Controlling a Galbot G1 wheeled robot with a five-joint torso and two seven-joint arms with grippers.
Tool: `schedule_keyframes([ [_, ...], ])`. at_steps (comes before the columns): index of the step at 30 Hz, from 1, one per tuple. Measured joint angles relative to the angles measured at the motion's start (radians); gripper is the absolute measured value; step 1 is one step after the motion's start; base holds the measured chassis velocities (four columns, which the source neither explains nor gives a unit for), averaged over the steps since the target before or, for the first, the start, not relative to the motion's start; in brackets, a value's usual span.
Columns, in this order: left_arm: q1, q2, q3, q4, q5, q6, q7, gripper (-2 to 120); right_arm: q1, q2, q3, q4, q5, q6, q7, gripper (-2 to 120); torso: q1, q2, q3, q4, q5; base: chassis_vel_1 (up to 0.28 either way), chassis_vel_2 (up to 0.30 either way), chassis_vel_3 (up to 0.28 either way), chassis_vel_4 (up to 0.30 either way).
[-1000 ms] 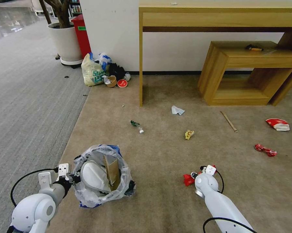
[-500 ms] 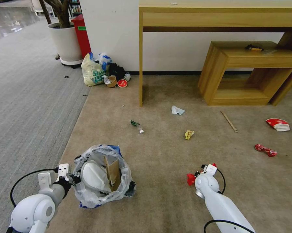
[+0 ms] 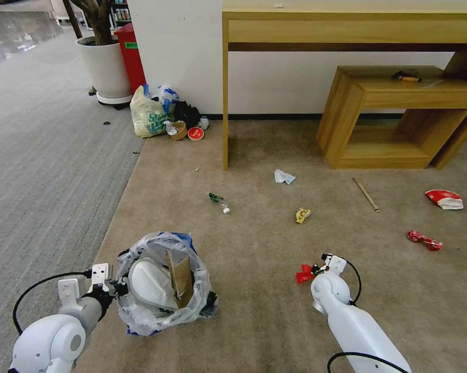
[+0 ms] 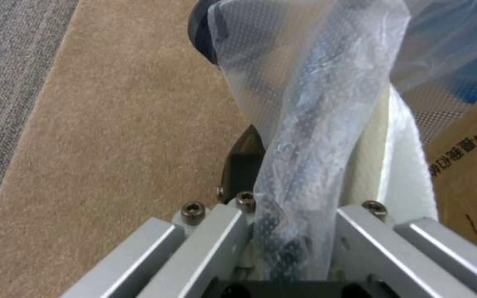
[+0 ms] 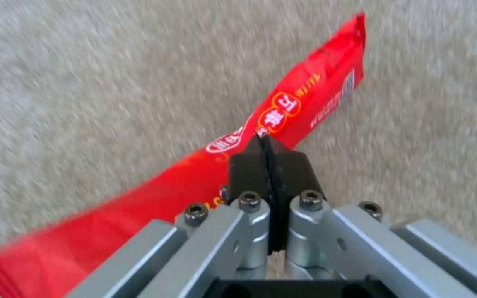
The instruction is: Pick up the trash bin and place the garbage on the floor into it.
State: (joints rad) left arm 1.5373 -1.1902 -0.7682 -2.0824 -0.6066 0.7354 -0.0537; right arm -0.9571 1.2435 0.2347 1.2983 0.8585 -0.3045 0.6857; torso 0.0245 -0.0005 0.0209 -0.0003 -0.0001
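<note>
The floor (image 3: 274, 290) carries scattered litter. The bin (image 3: 163, 282), holding a slipper (image 3: 150, 284) and cardboard (image 3: 180, 277), sits at the lower left, its rim pinched by the left tool (image 4: 283, 215). The right tool (image 5: 271, 155), pressed together, nips a red wrapper (image 5: 299, 111) above the floor.

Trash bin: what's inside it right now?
Inside the trash bin, held at its rim by the left gripper: a white slipper and brown cardboard standing on edge. The clear bag liner and these two cover whatever lies beneath.
</note>
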Motion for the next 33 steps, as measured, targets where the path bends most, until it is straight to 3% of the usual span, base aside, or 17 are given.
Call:
schedule_keyframes([
  [13, -0.003, -0.004, 0.005, -0.006, 0.005, 0.0, 0.002, 0, -0.002, -0.027, -0.018, 0.118, -0.134, 0.036, -0.042, 0, 0.0, 0.0, 0.0, -0.0001, 0.0, 0.0, 0.0, 0.0, 0.0],
  [22, -0.009, -0.009, 0.018, -0.001, 0.023, 0.0, 0.003, 0, 0.044, -0.116, -0.104, 0.288, -0.257, 0.098, -0.194, 0, 0.0, 0.0, 0.0, -0.0001, -0.0002, 0.0, 0.0, 0.0, 0.0],
  [33, -0.029, -0.005, 0.056, 0.01, 0.039, 0.0, -0.009, 0, 0.245, -0.187, -0.318, 0.501, -0.113, 0.087, -0.297, 0, 0.0, 0.0, 0.0, 0.0, -0.0003, 0.0, 0.0, 0.0, 0.0],
])
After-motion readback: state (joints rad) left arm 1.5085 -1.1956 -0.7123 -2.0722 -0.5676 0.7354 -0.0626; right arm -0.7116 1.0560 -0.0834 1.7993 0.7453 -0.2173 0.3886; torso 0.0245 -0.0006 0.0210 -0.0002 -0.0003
